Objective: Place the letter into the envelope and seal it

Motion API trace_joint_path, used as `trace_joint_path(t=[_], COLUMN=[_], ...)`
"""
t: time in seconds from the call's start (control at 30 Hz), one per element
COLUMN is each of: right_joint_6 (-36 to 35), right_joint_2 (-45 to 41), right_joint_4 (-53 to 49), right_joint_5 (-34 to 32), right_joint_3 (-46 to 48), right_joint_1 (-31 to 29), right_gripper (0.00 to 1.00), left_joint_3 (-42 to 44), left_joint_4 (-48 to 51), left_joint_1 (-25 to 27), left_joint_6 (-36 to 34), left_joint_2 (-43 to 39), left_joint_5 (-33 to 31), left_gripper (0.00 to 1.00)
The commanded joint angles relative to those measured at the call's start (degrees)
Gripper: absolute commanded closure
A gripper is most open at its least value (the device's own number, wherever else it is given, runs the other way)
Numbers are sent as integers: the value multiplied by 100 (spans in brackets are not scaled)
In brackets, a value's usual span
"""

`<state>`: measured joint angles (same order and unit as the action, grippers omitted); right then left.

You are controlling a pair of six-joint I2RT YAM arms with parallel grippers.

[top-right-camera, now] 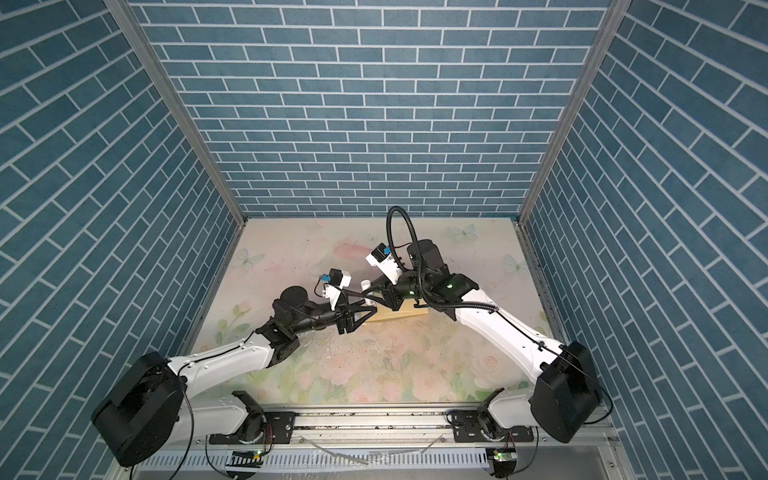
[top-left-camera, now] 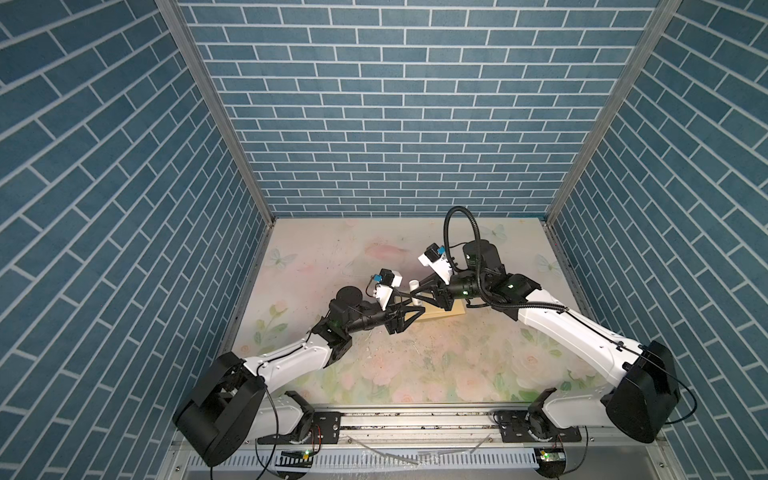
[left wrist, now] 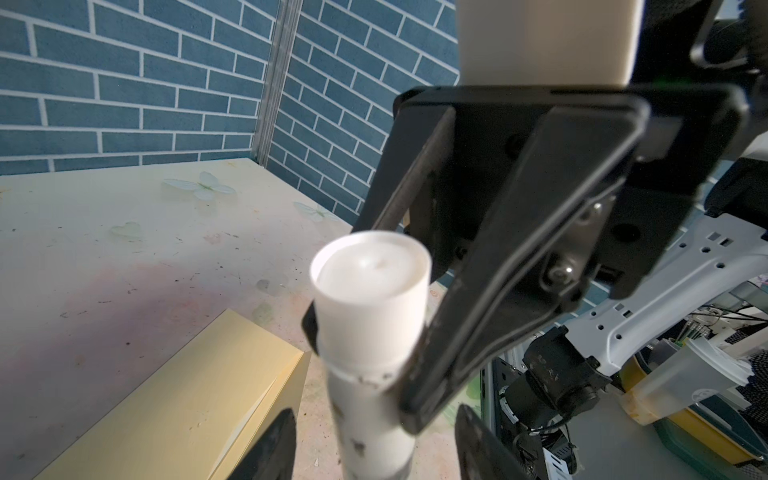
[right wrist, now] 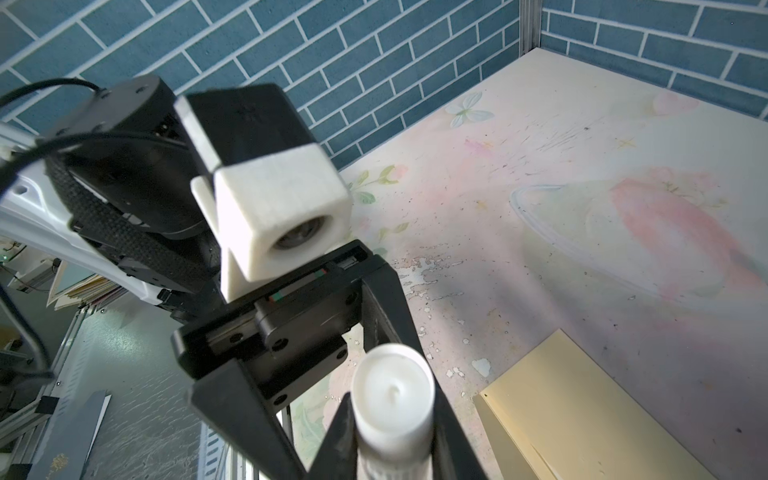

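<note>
right claw [right wrist: 392, 415] pinches white tube [left wrist: 370, 316] | left claw [left wrist: 374, 415] spread astride same tube | envelope [left wrist: 187, 395] on counter [left wrist: 104, 249] beneath claws, letter unseen | risk: off-centre squeeze knocks tube loose

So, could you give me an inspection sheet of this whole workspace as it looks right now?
surface: floral table, scuffed and speckled.
job's things: envelope flat on the table; letter not seen apart from it.
clutter: nothing seen on the table.
grippers: right gripper shut on a white tube; left gripper open, fingers either side of the tube.
cables: black hose loops over the right arm.
surroundings: blue brick walls on three sides.
</note>
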<state>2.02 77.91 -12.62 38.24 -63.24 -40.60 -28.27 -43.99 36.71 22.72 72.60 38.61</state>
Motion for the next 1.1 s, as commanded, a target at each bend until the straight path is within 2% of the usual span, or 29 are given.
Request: trace_joint_path(t=[0.0,0.37,0.57,0.8,1.0,1.07], right_joint_6=[-413,-423,-326,-303,-231,-229], right_joint_2=[65,128,171,190,216,203], right_joint_4=[-174,-216,-102,-53,55,74], right_joint_5=[111,122,183,166,111,-13], right_joint_3=[-303,-320,-331,-322,-320,-320], right_joint_1=[-9,-9,-14,-23,-20,-24], right_gripper=[100,100,100,100,100,84], left_joint_3=[-144,-222,-230,-256,-246,-234], left_joint_4=[-382,-415,-686,-812,-1102,-1224], left_joint_1=[-47,-68,-67,-63,-67,-63], left_joint_6=[158,240,441,554,813,927], left_joint_2=[26,149,338,459,586,640], left_joint_5=[168,235,261,270,159,50], left_gripper=[42,60,61,78,100,100])
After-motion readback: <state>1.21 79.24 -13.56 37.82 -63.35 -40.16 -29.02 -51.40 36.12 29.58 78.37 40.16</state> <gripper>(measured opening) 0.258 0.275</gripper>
